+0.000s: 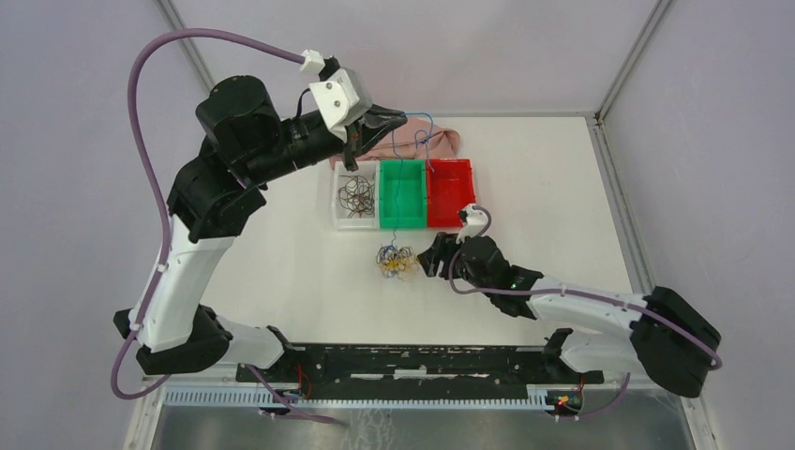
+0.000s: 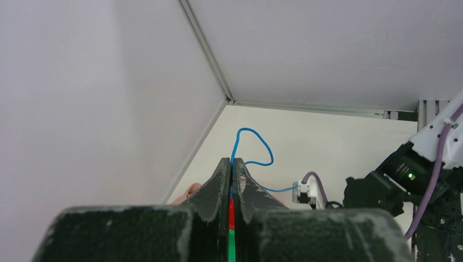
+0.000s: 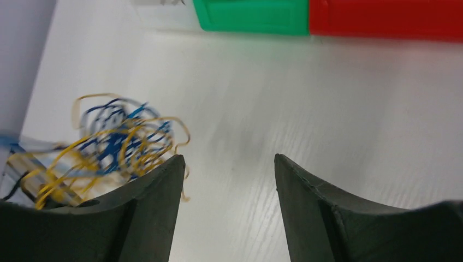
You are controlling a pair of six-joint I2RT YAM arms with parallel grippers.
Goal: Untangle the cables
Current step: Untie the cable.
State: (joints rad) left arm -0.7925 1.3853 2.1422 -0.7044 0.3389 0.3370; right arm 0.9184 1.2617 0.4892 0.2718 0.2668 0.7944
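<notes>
Left gripper (image 2: 231, 162) has its fingers pinched tight on a thin curly blue wire (image 2: 248, 129), held up high. Right gripper (image 3: 227, 158) has its fingers apart, just beside the tangled yellow-and-blue wire bundle (image 3: 114, 142) hanging over the white table (image 1: 281, 253).

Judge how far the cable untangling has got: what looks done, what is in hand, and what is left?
Done: some dark wires lie apart in the white bin. In hand: the raised left gripper is shut on a blue wire that runs down towards the bundle. Left: that yellow and blue bundle hangs tangled over the table, beside the open right gripper.
</notes>
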